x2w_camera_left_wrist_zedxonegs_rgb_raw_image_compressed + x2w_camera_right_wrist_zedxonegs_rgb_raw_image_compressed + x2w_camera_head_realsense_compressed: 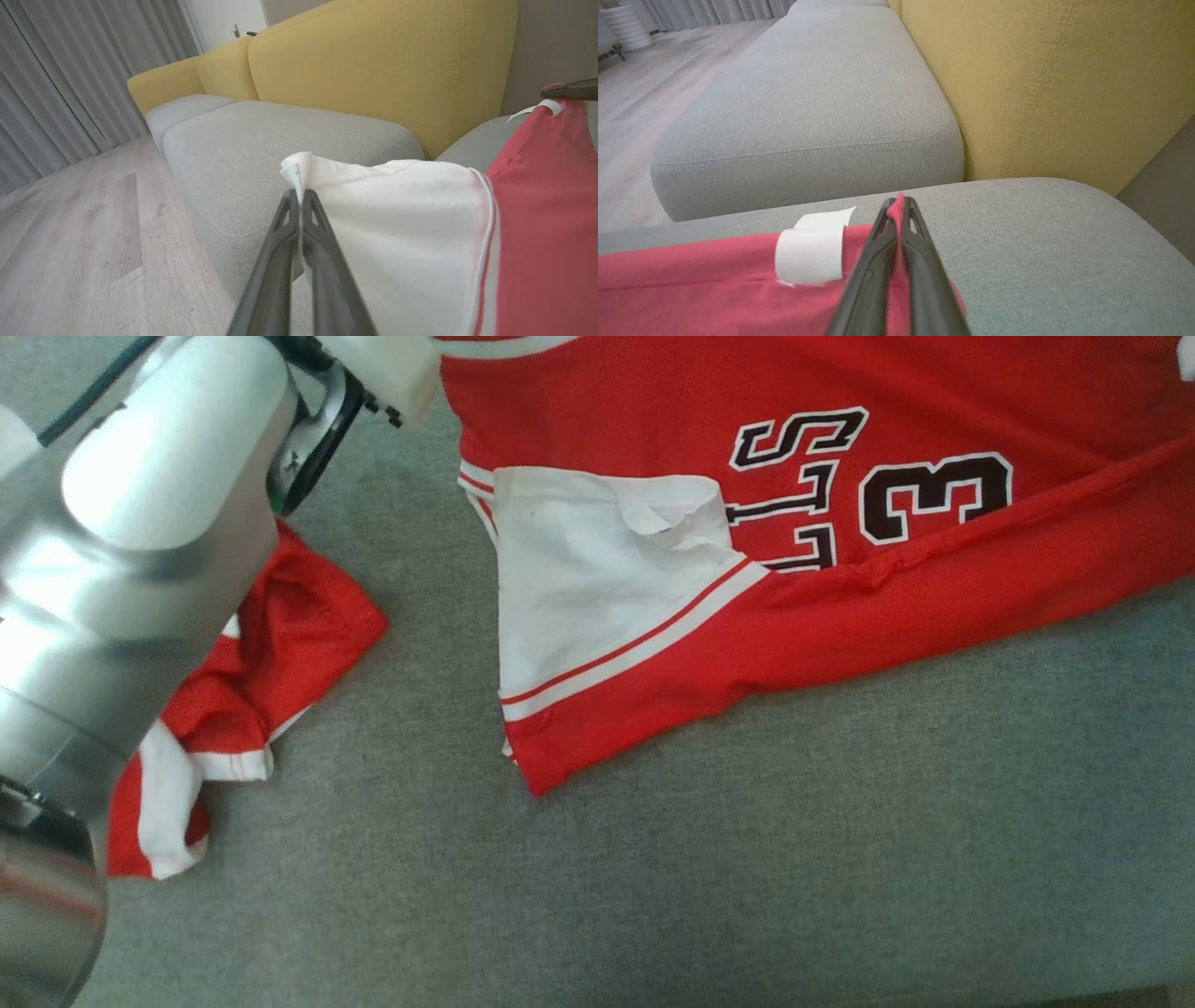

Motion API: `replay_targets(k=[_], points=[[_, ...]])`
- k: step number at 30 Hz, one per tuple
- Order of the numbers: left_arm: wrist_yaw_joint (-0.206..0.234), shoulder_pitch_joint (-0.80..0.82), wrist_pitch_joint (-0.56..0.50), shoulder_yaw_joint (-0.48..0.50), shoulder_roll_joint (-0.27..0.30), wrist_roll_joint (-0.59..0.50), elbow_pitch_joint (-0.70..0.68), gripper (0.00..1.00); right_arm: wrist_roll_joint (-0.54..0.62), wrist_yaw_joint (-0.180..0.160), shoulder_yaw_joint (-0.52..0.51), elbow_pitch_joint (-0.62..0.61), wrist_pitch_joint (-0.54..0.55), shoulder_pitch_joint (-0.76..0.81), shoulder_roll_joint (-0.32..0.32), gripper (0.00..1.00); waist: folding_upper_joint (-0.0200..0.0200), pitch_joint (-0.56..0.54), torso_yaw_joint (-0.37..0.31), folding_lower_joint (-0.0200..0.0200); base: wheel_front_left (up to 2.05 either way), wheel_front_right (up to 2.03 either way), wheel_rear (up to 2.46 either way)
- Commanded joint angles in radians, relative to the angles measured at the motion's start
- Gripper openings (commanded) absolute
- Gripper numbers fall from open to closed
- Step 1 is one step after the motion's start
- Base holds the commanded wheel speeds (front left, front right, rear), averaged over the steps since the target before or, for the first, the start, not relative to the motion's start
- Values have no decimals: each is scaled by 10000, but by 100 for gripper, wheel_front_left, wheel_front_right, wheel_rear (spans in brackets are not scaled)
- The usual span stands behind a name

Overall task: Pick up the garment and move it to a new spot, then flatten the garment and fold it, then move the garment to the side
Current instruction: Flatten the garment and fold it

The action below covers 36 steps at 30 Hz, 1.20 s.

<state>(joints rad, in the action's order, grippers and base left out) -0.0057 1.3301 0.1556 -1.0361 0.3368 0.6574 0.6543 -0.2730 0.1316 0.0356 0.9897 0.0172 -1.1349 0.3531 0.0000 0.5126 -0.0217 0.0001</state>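
Head view: garment [840,644] runs off top and right edges; fold covers part of its lettering [803,490]; left arm [140,541] hides part of bunched fabric [289,644].

Red garment [653,411], printed front, far right of the head view: large numeral 3 [936,497], dark with a white outline. Just left of it, letters S, L, L [794,490], same dark, white-edged style, lying sideways. The nearest L is partly covered by a folded-over edge.
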Motion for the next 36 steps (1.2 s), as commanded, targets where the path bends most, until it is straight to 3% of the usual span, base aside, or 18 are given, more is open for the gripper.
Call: replay_targets(k=[1, 7, 14, 24, 31, 36], points=[[-38, 445, 125, 336, 277, -96, -98, 0, -106, -9, 33, -253, -90, -21, 46, 0, 0, -84, 58, -1, 0, 0, 0], [-448, -343, 294, 20, 316, 71, -87, 0, -741, -9, 424, -268, 20, 826, 289, 0, 0, -634, 259, -1, 0, 0, 0], [-685, -1970, -558, -430, 1088, 711, -1734, 0, -1899, -9, 1070, -747, 814, 2179, 870, 0, 0, -1405, 384, -1, 0, 0, 0], [-270, -4111, -3469, -1306, 2767, 2161, -6066, 0, -3160, -9, 2184, -1949, 2970, 4091, 2318, 0, 0, -2111, 577, -1, 0, 0, 0], [-98, -4407, -4665, -1683, 3247, 2597, -7302, 0, -3551, -9, 2710, -2560, 4141, 4803, 2894, 0, 0, -2253, 561, -1, 0, 0, 0], [-15, -4378, -4964, -1907, 3294, 2186, -7432, 0, -3609, -9, 2772, -2880, 4299, 5001, 3006, 0, 0, -2235, 473, -1, 0, 0, 0]])
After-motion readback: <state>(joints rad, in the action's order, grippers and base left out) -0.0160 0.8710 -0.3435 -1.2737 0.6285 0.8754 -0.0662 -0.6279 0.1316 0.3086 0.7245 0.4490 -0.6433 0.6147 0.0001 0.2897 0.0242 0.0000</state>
